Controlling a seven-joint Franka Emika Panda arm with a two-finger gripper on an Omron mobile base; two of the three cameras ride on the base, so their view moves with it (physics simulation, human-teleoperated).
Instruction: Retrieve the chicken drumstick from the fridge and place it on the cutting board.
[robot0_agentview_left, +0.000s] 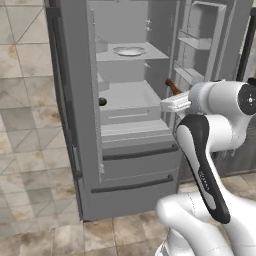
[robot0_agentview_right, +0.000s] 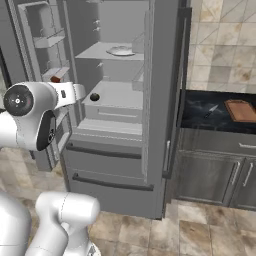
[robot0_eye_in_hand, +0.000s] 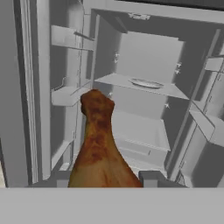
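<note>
Pincer (robot0_eye_in_hand: 103, 179) fingers stand either side of the thick end of the chicken drumstick (robot0_eye_in_hand: 99, 144) in the hand view, closed onto it, with the thin knobbed end pointing away toward the open fridge (robot0_eye_in_hand: 144, 87). From the left base camera the drumstick (robot0_agentview_left: 173, 86) shows as a small brown stub sticking up past the white hand, just in front of the open fridge (robot0_agentview_left: 90, 150) and near its right door bins. From the right base camera a small reddish-brown bit of it (robot0_agentview_right: 56, 78) peeks out beside the arm, against the left door's bins.

Beyond the meat, the fridge interior has grey shelves. A pale plate (robot0_agentview_left: 129, 50) lies on the upper shelf, seen also in the right base view (robot0_agentview_right: 120, 50) and the hand view (robot0_eye_in_hand: 146, 83). A small dark round thing (robot0_agentview_left: 102, 102) sits on the lower shelf near its left edge; what it is I cannot tell. Below are drawers with dark bar handles.

Off to the right of the fridge (robot0_agentview_right: 125, 125), the dark desk (robot0_agentview_right: 205, 117) carries the cutting board (robot0_agentview_right: 242, 110) at its far right, well apart from the drumstick. A pale knife-like thing (robot0_agentview_right: 212, 109) lies on the desk left of the board
</note>
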